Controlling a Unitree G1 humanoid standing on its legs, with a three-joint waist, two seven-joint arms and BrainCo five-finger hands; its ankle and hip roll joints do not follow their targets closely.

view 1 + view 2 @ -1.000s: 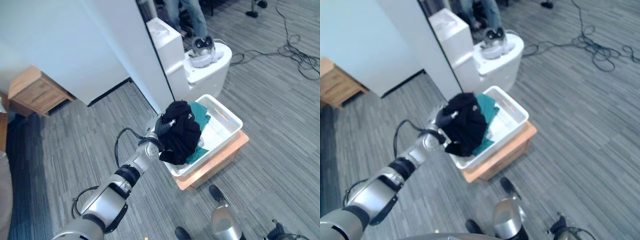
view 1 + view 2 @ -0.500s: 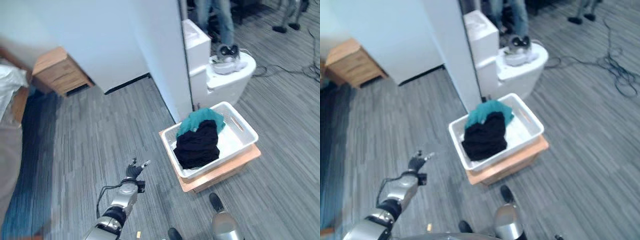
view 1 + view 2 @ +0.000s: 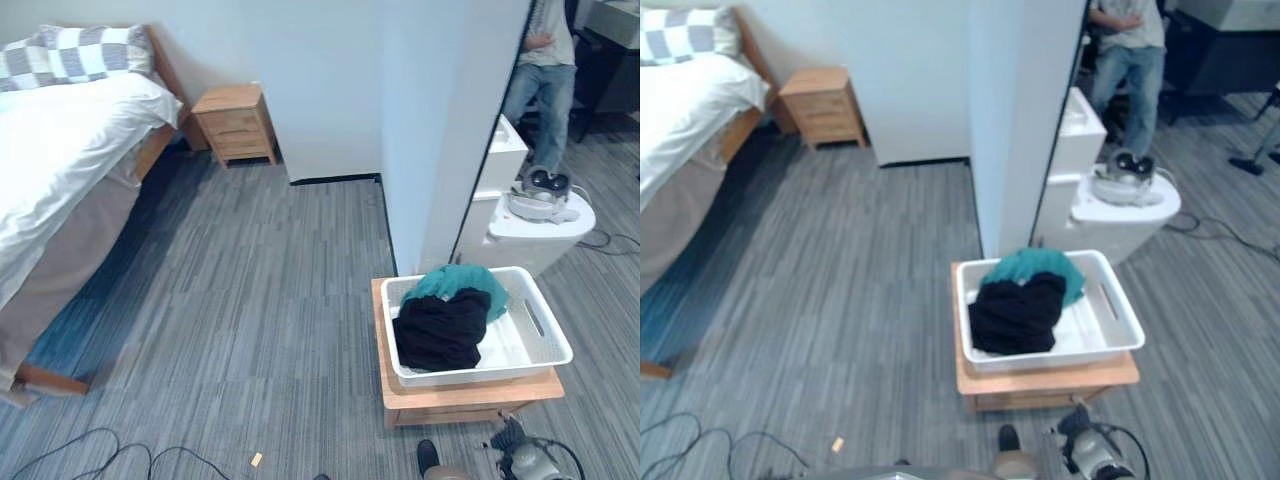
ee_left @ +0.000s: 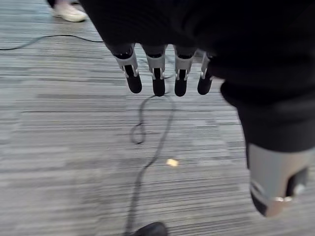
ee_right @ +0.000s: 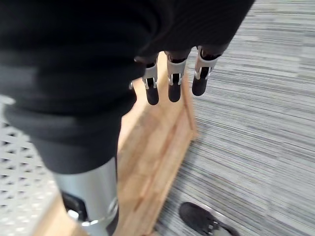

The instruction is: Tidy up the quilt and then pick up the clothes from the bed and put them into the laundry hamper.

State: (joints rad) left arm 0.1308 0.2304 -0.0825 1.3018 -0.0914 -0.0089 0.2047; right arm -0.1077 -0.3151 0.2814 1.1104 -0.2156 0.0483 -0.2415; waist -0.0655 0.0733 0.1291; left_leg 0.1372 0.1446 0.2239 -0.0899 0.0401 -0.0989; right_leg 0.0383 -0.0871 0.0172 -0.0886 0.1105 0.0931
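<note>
The white laundry hamper [image 3: 548,340] stands on a low wooden stand [image 3: 470,396] at the lower right. In it lie a black garment [image 3: 440,330] and a teal one [image 3: 462,280] behind it. At the far left is the bed, its white quilt [image 3: 60,150] spread smooth, with a checkered pillow [image 3: 80,50] at the head. My left hand [image 4: 157,73] hangs over bare floor, fingers straight, holding nothing. With straight, empty fingers, my right hand [image 5: 170,83] hangs beside the wooden stand [image 5: 152,147].
A wooden nightstand [image 3: 235,120] stands by the bed. A white partition wall [image 3: 440,130] rises just behind the hamper. Beyond it are a white round unit with a headset [image 3: 540,200] and a person [image 3: 545,70]. A small scrap [image 3: 256,459] lies on the grey floor.
My left hand let go of the black garment, which now lies in the hamper, and the arm dropped back out of the head views. The camera swung, bringing the bed in.
</note>
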